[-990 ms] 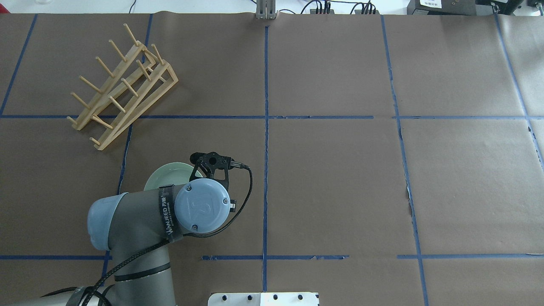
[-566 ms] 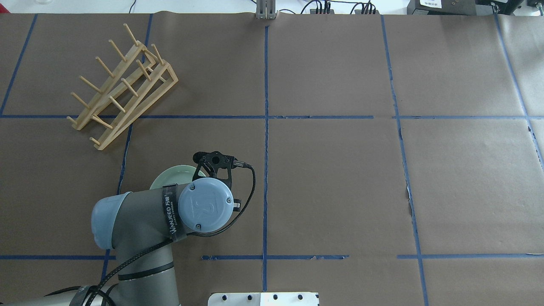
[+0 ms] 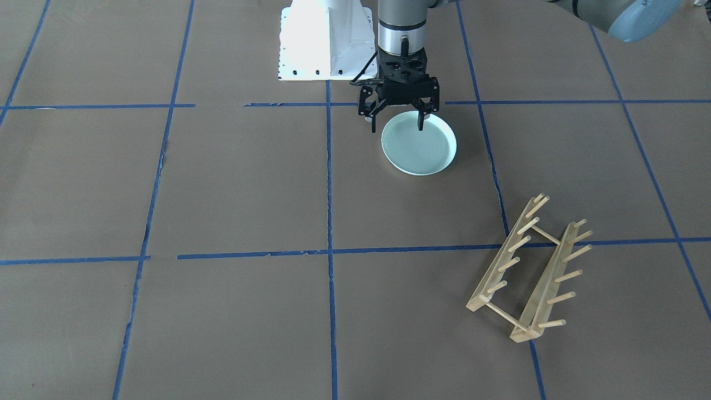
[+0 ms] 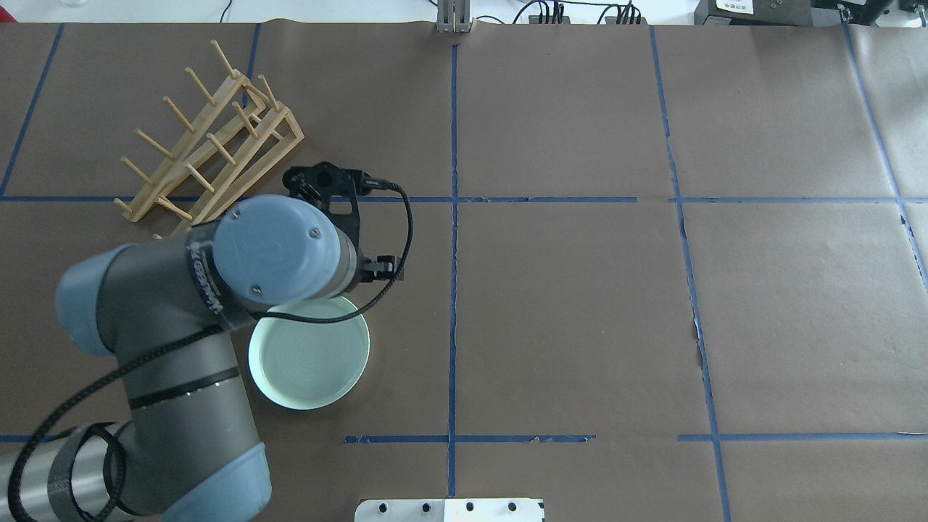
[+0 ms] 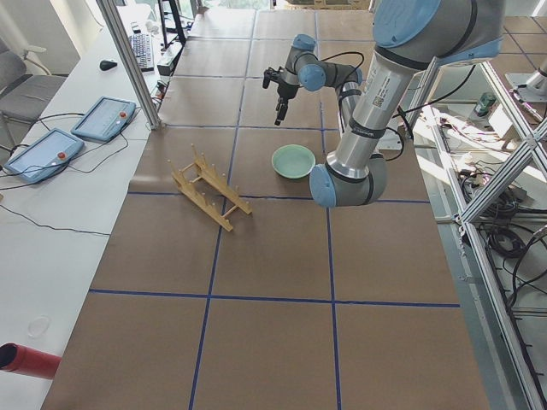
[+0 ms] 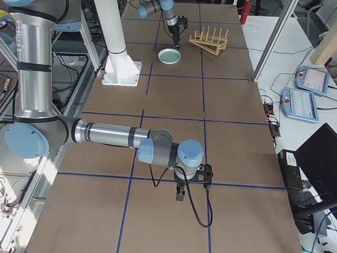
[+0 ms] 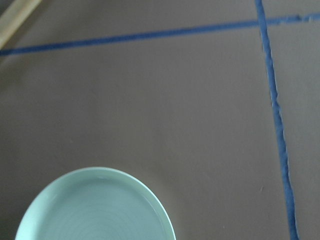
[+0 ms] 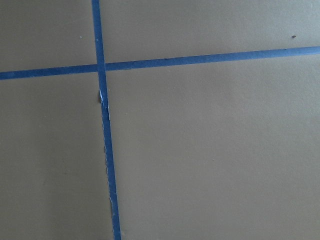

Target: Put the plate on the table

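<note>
The plate lies flat on the tabletop near the robot's edge, left of centre: placing looks done. The left claw hangs spread above its rim, apart from it (free to lift away). Toward the far left corner the wooden rack stands well apart. Whether the right claw is spread, I cannot tell.

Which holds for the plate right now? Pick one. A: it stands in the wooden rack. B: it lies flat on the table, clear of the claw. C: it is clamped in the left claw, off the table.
B: the plate lies flat on the table, with the left claw open above it.
</note>
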### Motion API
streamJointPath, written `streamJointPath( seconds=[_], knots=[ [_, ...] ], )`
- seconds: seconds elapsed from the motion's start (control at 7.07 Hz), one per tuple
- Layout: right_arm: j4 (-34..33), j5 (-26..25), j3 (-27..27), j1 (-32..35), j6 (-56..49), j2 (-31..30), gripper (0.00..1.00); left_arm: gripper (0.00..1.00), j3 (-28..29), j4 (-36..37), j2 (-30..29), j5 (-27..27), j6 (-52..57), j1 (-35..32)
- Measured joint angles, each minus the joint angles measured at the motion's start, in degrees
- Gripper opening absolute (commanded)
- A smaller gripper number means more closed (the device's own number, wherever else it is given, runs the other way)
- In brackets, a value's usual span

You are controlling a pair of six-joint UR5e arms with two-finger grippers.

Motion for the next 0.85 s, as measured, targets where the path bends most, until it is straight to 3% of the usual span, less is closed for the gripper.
streamJointPath(
  seconds=[0.42,0.85],
  knots=[
    [0.0,0.0,0.0,0.0,0.0,0.0,1.00,1.00,-0.7,-0.2,4.2,-16.7,24.6,-22.4],
    [0.0,0.0,-0.1,0.0,0.0,0.0,1.00,1.00,4.3,-0.1,15.5,-29.5,54.0,-43.5]
  ],
)
